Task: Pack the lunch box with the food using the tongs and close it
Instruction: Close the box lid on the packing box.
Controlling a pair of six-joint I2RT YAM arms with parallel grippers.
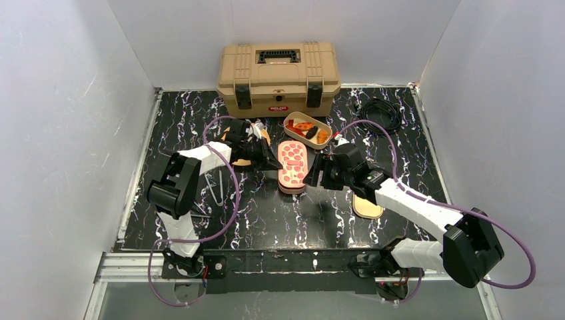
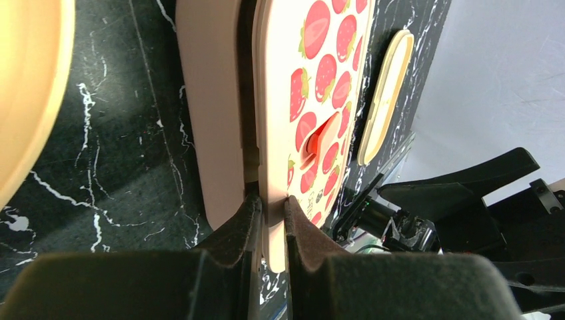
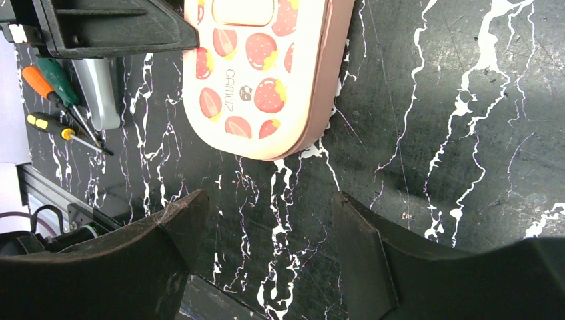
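Black marble-veined table [image 1: 266, 220] between white walls, with a tan toolbox [image 1: 278, 77] at the back edge and a coiled cable [image 1: 380, 110] to its right. Only the top view shows the box [image 1: 330, 133]: it lies open just in front of the toolbox, holding the food [image 1: 305, 127], orange-red chunks and a dark piece. That view also shows the tongs [image 1: 217, 189] lying on the table well to the left, beside the left arm. The lid [image 1: 292, 165], pink with strawberries, lies just in front of the box, between the two grippers. The left gripper [image 1: 268, 159] is at its left edge and the right gripper [image 1: 314, 177] at its right. A tan oval insert [image 1: 368, 207] lies farther to the right. The left wrist view settles what the top view cannot. The left gripper's fingers [image 2: 246, 220] are pressed together on the lid's thin edge, with the strawberry face running away from them. A wooden bowl [image 2: 26, 87] sits at the far left. The right wrist view alone shows screwdrivers [image 3: 56, 90] off to the left. There the right gripper's jaws stand spread wide with nothing between them. The lid's rounded end lies just ahead of the gap, apart from both fingers [image 3: 180, 227].
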